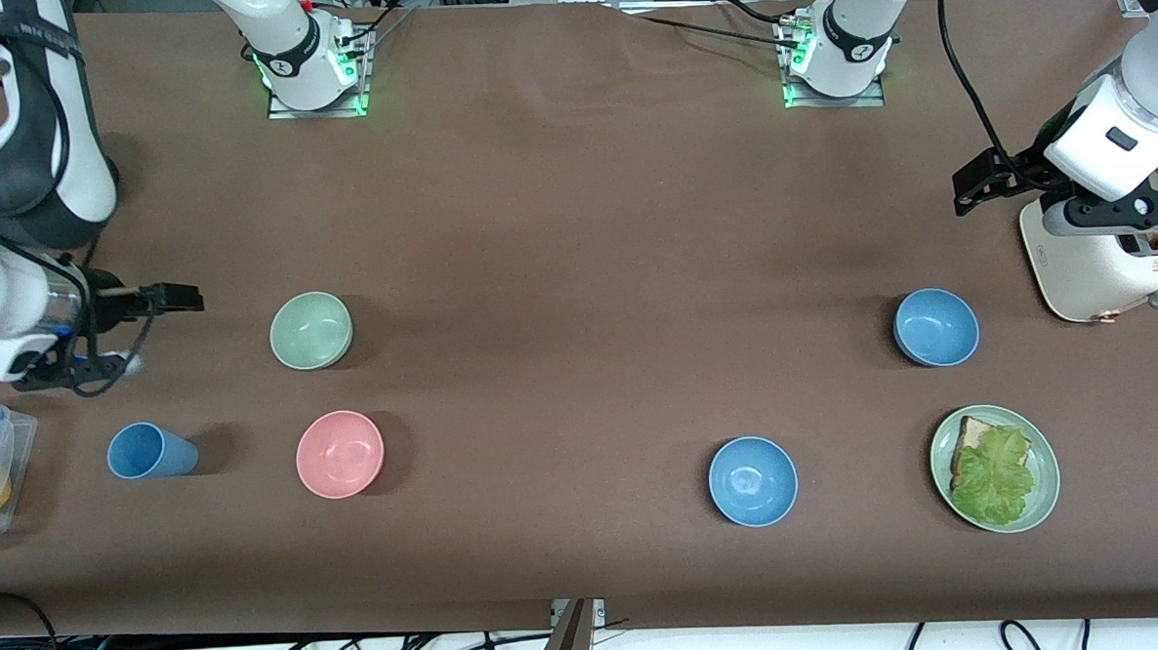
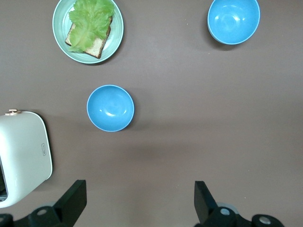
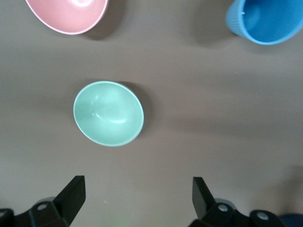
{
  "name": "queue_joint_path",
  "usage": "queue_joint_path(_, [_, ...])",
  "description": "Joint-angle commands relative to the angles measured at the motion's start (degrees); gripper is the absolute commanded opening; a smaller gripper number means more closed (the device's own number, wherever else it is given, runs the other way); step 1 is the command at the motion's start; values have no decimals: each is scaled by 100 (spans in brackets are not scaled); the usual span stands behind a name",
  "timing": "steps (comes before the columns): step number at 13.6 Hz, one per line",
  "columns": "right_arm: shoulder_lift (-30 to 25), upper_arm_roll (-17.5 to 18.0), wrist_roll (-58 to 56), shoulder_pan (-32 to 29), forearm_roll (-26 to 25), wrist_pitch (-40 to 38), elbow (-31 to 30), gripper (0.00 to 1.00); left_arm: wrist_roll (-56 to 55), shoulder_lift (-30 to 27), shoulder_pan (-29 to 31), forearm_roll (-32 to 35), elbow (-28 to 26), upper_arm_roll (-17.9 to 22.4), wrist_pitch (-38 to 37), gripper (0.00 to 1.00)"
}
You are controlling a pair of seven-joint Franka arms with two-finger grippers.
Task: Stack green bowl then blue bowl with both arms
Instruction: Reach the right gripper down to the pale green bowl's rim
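With fingers spread and nothing between them, the right gripper [image 3: 135, 196] hangs at the right arm's end of the table near the green bowl [image 1: 311, 330], while the left gripper [image 2: 137, 198], likewise spread and unloaded, hangs beside the toaster [image 1: 1104, 263] near the blue bowl [image 1: 936, 326].

Green bowl [image 1: 311, 330] toward right arm's end, blue bowl [image 1: 936, 326] toward left's.

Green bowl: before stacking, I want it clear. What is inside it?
Nothing shows inside the green bowl; its whole inner surface shows bare. What is under it is covered.
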Motion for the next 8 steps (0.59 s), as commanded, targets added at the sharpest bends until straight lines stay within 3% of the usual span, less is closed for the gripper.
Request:
queue_joint_path(1, [242,47,60,10,154,333,-106,100,88,63,49,-51,166,-25,-128,100])
queue_joint_path(8, [454,56,60,89,522,1871,-1222,100,88,54,41,-51,166,-42,-128,100])
